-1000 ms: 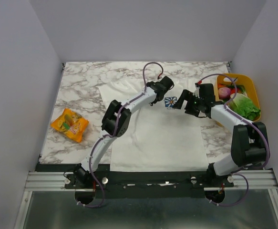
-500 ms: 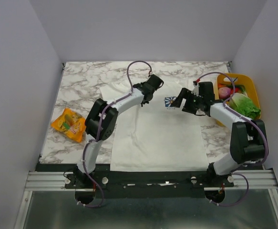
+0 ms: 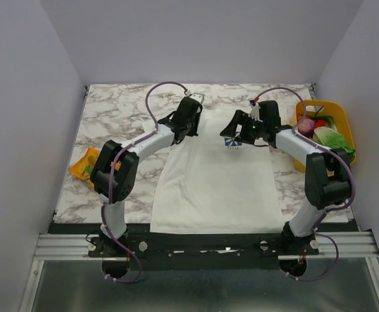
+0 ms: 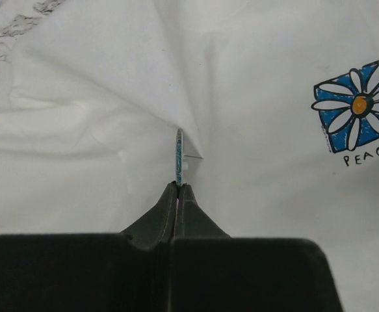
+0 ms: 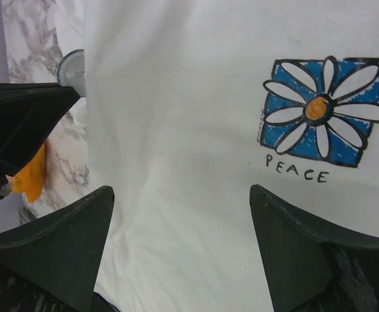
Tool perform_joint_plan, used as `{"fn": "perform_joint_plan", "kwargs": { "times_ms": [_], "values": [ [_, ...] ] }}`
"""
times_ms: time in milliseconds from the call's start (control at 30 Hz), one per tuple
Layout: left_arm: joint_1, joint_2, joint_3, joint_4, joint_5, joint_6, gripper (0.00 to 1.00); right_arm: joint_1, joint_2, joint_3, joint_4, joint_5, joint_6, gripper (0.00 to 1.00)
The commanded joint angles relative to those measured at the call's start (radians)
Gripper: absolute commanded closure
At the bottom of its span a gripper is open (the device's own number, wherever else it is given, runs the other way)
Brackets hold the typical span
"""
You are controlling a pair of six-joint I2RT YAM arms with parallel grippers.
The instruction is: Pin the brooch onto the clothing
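Observation:
The clothing is a white T-shirt (image 3: 215,182) spread flat on the marble table, with a blue flower print (image 3: 233,138) on the chest. My left gripper (image 3: 192,104) hovers over the shirt's far left shoulder area. In the left wrist view it (image 4: 178,185) is shut on the brooch (image 4: 179,156), a thin disc seen edge-on with its pin sticking out to the right. The right wrist view shows the same brooch (image 5: 72,68) as a round greyish disc at the left gripper's tip. My right gripper (image 5: 182,195) is open over the shirt beside the print (image 5: 326,110), with nothing between its fingers.
A yellow basket (image 3: 347,123) with lettuce (image 3: 333,142) and other play food stands at the table's right edge. An orange snack packet (image 3: 85,166) lies on the left, partly behind the left arm's elbow. Grey walls close in three sides.
The left arm has risen and turned with the brooch, still over the shirt's shoulder area. The right gripper has moved left and away, over the print.

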Motion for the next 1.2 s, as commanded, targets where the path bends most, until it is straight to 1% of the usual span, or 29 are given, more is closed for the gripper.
{"fn": "perform_joint_plan", "kwargs": {
  "times_ms": [0, 133, 200, 267, 400, 467, 500, 700, 800, 867, 900, 967, 1000, 1167],
  "values": [
    [0.017, -0.052, -0.030, 0.105, 0.118, -0.037, 1.00, 0.035, 0.062, 0.079, 0.018, -0.020, 0.013, 0.07],
    [0.034, -0.076, -0.072, 0.172, 0.169, -0.052, 1.00, 0.055, 0.121, 0.136, 0.030, -0.015, 0.018, 0.08],
    [0.046, -0.095, -0.109, 0.200, 0.212, -0.061, 1.00, 0.055, 0.163, 0.167, 0.044, -0.029, 0.019, 0.12],
    [0.054, -0.110, -0.136, 0.225, 0.224, -0.064, 1.00, 0.057, 0.187, 0.202, 0.064, -0.049, 0.022, 0.15],
    [0.071, -0.128, -0.173, 0.277, 0.280, -0.074, 1.00, 0.074, 0.250, 0.259, 0.120, -0.087, 0.042, 0.26],
    [0.077, -0.138, -0.191, 0.305, 0.318, -0.077, 1.00, 0.091, 0.287, 0.294, 0.127, -0.094, 0.049, 0.27],
    [0.080, -0.139, -0.198, 0.314, 0.326, -0.081, 1.00, 0.097, 0.298, 0.303, 0.137, -0.104, 0.055, 0.29],
    [0.094, -0.147, -0.210, 0.344, 0.385, -0.098, 1.00, 0.131, 0.355, 0.342, 0.169, -0.104, 0.081, 0.31],
    [0.101, -0.155, -0.221, 0.369, 0.411, -0.114, 1.00, 0.135, 0.370, 0.350, 0.171, -0.098, 0.081, 0.35],
    [0.104, -0.159, -0.228, 0.386, 0.421, -0.118, 1.00, 0.134, 0.370, 0.351, 0.173, -0.095, 0.081, 0.36],
    [0.104, -0.161, -0.231, 0.390, 0.427, -0.120, 1.00, 0.135, 0.373, 0.351, 0.173, -0.094, 0.081, 0.38],
    [0.104, -0.162, -0.231, 0.397, 0.431, -0.123, 1.00, 0.135, 0.376, 0.351, 0.177, -0.098, 0.081, 0.38],
    [0.104, -0.164, -0.231, 0.397, 0.436, -0.127, 1.00, 0.137, 0.379, 0.351, 0.180, -0.103, 0.082, 0.41],
    [0.104, -0.158, -0.225, 0.407, 0.464, -0.132, 1.00, 0.146, 0.390, 0.345, 0.194, -0.110, 0.087, 0.41]
  ]
}}
